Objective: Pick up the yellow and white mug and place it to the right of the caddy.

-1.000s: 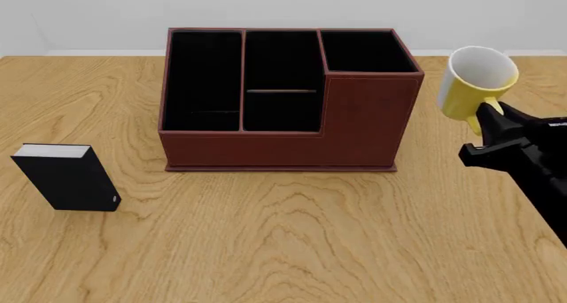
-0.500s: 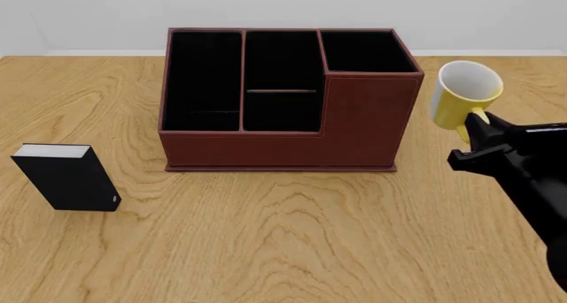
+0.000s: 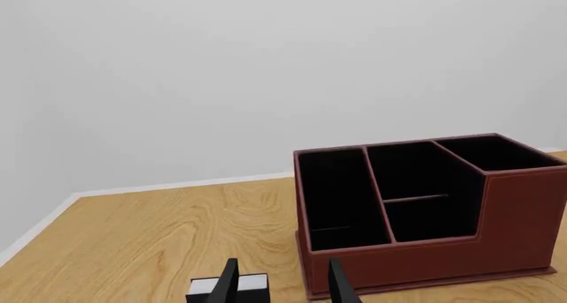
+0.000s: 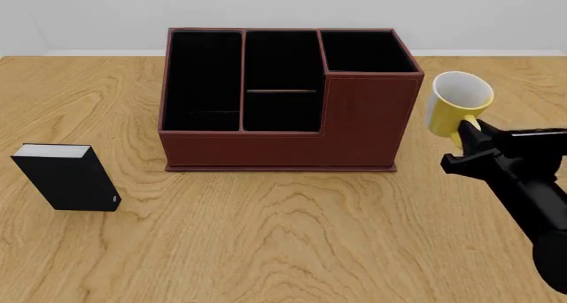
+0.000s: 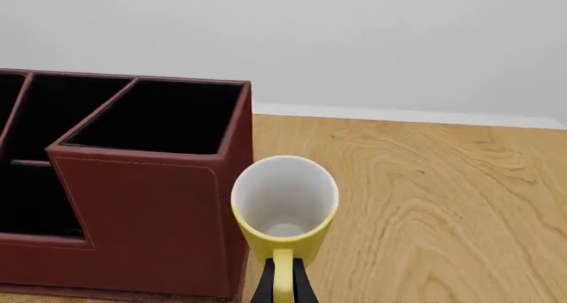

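The yellow and white mug (image 4: 458,107) is held by its handle in the closed right pincer (image 4: 467,145), just right of the caddy (image 4: 288,127); tilted, it risks clipping that wall or tipping on release.

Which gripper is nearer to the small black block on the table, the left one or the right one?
Left. The left gripper hangs on the near side of the black block. The right gripper is far across the table, right of the caddy, gripping the mug by its handle.

Small black book-like block (image 4: 66,177) with a white top edge stands on the wooden table (image 4: 293,236), near the left side. Plain pale wall (image 4: 283,7) runs behind the table's far edge.
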